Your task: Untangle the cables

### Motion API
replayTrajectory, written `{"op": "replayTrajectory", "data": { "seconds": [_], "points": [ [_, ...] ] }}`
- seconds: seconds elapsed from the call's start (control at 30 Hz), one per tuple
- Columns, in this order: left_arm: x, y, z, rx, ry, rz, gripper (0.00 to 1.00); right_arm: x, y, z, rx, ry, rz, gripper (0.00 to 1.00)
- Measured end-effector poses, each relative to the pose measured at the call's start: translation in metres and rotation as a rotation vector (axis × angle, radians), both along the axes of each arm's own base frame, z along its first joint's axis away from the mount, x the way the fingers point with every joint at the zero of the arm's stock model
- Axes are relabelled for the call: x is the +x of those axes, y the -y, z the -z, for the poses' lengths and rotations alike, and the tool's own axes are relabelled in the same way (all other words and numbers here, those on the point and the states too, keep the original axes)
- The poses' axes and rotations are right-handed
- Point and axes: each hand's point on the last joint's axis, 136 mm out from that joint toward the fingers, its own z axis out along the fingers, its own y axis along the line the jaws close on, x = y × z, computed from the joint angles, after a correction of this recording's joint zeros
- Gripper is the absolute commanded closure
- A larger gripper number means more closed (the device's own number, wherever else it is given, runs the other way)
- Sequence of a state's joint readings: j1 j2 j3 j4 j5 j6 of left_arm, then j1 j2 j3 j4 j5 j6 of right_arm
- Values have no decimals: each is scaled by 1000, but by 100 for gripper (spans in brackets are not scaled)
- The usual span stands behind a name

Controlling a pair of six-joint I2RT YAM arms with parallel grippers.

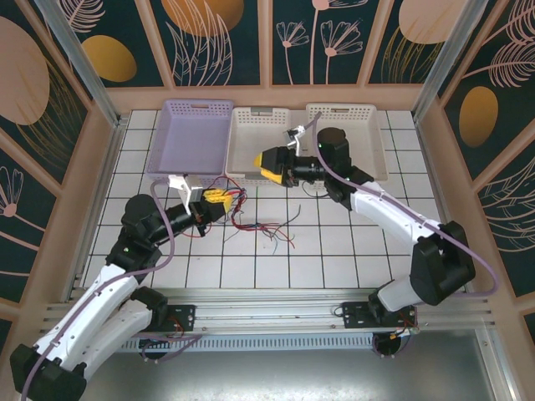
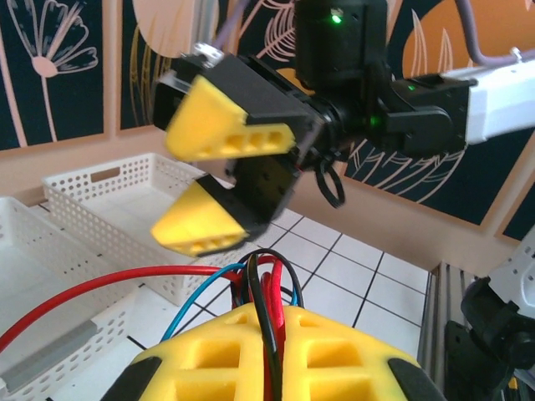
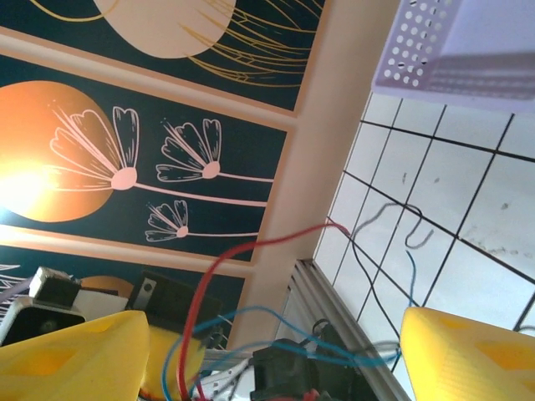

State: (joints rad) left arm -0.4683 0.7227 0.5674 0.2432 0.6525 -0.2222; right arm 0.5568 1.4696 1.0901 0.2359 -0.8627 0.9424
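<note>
Left claw [image 1: 219,200] clamped tight on red, black and blue cables [image 2: 266,288] above the tiled bench [image 1: 334,251]; right claw [image 1: 269,164] gapes wide nearby, gripping nothing

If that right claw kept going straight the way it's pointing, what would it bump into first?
Most likely the cables: red and blue strands cross the gap between the open fingers of the right gripper, rising from the left gripper, which is shut on them. Depth is hard to judge.

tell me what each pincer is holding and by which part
Left pincer is shut on the thin red, black and blue cables, bunched where they loop. Right pincer is open, empty.
</note>
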Motion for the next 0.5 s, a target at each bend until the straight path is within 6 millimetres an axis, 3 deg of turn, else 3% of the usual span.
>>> {"op": "replayTrajectory", "data": {
  "seconds": [0.3, 0.5],
  "points": [
    [-1, 13, 16, 45, -20, 54, 100, 8, -13, 12, -12, -11, -43, 25],
    [1, 15, 14, 47, -20, 58, 100, -5, -32, 24, -17, -30, -112, 28]
  ]
}}
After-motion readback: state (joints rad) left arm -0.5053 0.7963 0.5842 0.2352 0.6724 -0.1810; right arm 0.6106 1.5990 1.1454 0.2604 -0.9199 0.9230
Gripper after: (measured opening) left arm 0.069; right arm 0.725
